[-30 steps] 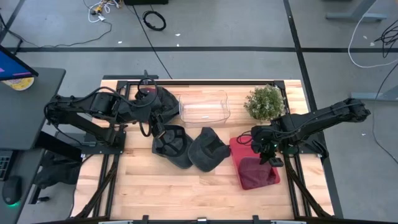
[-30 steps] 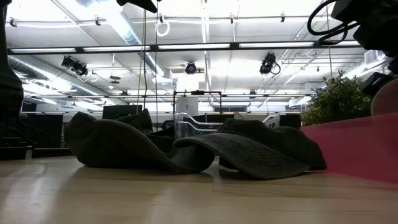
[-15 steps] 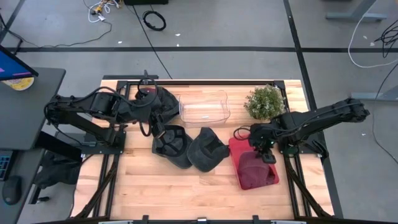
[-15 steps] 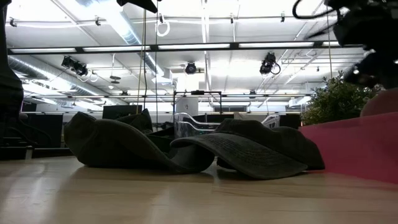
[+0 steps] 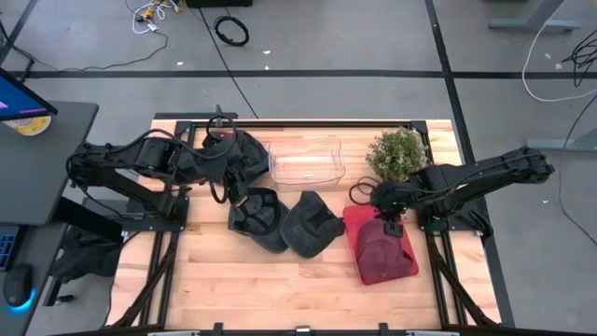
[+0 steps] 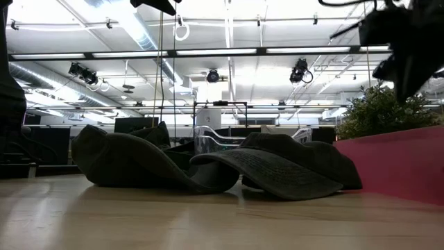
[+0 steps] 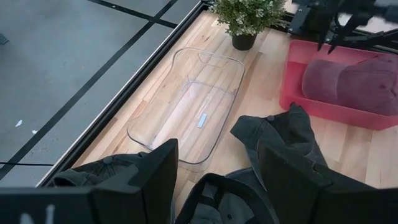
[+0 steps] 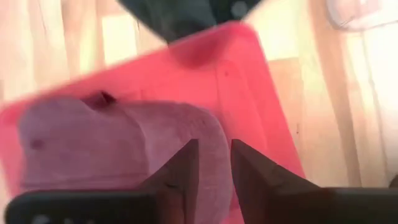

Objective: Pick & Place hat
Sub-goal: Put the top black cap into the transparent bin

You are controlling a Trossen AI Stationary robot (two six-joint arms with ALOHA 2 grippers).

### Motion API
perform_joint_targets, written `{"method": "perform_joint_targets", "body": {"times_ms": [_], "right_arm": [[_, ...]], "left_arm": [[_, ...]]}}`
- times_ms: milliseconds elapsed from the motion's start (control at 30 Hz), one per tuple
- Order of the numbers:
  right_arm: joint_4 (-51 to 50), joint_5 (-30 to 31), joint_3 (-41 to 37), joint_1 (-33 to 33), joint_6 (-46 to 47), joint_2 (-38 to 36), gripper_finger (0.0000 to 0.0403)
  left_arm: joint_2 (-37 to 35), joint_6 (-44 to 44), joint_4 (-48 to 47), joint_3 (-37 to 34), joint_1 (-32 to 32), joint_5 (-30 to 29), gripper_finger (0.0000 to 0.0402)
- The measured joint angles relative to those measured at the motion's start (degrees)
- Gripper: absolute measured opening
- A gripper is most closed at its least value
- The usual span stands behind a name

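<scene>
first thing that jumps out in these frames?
The red bin on the table's right side, with a maroon cap lying in it and the right end effector just above its far end. Next, the dark hats heaped mid-table, in front of the clear tray, with the left end effector at their left edge.

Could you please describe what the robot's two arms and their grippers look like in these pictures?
Both arms are dark, nearly black, built of jointed tubular links with thin black cables looping beside them. The left gripper ends in two broad, flat dark fingers. The right gripper has two narrower dark fingers. No markings can be made out.
</scene>
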Motion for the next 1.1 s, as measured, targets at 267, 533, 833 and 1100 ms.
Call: {"method": "perform_joint_targets", "body": {"times_ms": [267,533,833,1100], "right_arm": [[5.73,0.24,11.09,-0.04,8.50,-0.11,0.0016],[20.56,0.44,12.05,-1.30,10.94,0.38,0.0051],[29.48,1.29,12.05,-3.41,11.69,2.23,0.0186],[35.35,0.66,12.05,-3.41,10.47,4.55,0.0245]], "left_arm": [[0.00,-6.83,-3.34,0.00,4.27,-1.29,0.0222],[0.00,-6.74,-8.14,-0.02,20.55,9.70,0.0223],[2.71,-3.31,-7.70,-0.06,37.34,21.43,0.0281],[11.56,0.67,-8.17,-0.04,44.40,24.97,0.0342]]}}
